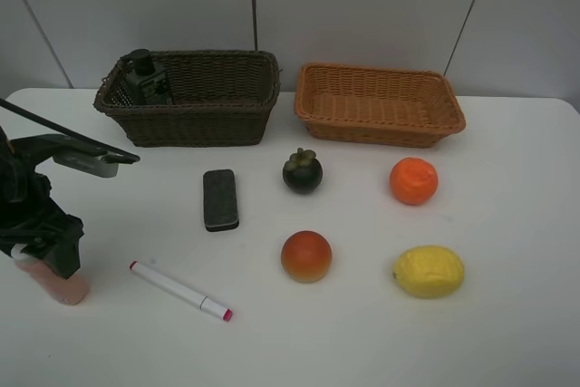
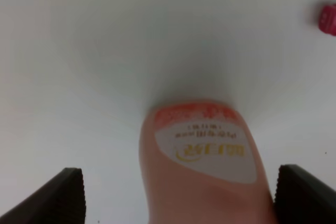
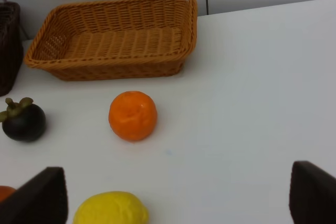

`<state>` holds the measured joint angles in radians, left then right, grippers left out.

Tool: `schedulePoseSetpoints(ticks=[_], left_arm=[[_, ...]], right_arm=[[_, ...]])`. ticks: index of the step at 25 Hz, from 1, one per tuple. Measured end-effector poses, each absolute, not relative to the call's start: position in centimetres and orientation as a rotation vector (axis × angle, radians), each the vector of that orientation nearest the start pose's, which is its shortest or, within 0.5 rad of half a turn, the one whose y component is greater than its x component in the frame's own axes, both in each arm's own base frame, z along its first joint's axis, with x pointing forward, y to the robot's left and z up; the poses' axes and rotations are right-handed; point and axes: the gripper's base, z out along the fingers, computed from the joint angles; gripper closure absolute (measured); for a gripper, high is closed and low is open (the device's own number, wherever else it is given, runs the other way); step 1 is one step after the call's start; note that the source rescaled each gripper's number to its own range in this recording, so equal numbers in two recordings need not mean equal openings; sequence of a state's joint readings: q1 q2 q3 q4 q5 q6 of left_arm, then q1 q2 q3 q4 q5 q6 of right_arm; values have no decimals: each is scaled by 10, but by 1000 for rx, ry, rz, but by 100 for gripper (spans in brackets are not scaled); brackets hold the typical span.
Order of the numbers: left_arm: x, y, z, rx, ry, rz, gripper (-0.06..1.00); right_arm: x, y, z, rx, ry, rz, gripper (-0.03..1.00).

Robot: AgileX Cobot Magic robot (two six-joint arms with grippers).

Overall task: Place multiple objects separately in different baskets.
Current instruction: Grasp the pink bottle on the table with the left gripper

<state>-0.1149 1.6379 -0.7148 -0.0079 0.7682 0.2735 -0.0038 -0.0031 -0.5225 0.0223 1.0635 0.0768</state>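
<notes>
I'm hanging my left gripper (image 2: 181, 182) over the pink bottle (image 2: 199, 150) at the near left of the table (image 1: 507, 333), jaws spread wide, gripping nothing yet. The bottle is sitting between my fingers (image 2: 58, 198), nearer one than the other. Its long axis seems to be running straight ahead, across my closing line. My right gripper (image 3: 181, 187), equally agape, is hovering well away by the orange (image 3: 132, 115).

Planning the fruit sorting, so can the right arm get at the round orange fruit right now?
Probably yes: its open tool faces the round orange fruit with only white table between them.
</notes>
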Motion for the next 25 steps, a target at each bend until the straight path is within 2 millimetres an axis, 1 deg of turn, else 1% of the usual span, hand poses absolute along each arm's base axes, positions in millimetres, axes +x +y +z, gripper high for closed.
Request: schedulePoseSetpoints(ticks=[6, 16, 19, 22, 25], left_arm=[[241, -28, 140, 622, 3070, 1, 0], [241, -28, 139, 627, 3068, 1, 0], [242, -28, 134, 632, 3091, -2, 0], [242, -28, 123, 640, 3133, -8, 0], [241, -28, 120, 646, 3147, -10, 0]], right_arm=[[-8, 2, 283, 80, 2021, 73, -2], [-8, 2, 283, 80, 2021, 73, -2], [-8, 2, 283, 80, 2021, 73, -2], [-8, 2, 283, 80, 2021, 73, -2], [-8, 2, 283, 80, 2021, 73, -2]])
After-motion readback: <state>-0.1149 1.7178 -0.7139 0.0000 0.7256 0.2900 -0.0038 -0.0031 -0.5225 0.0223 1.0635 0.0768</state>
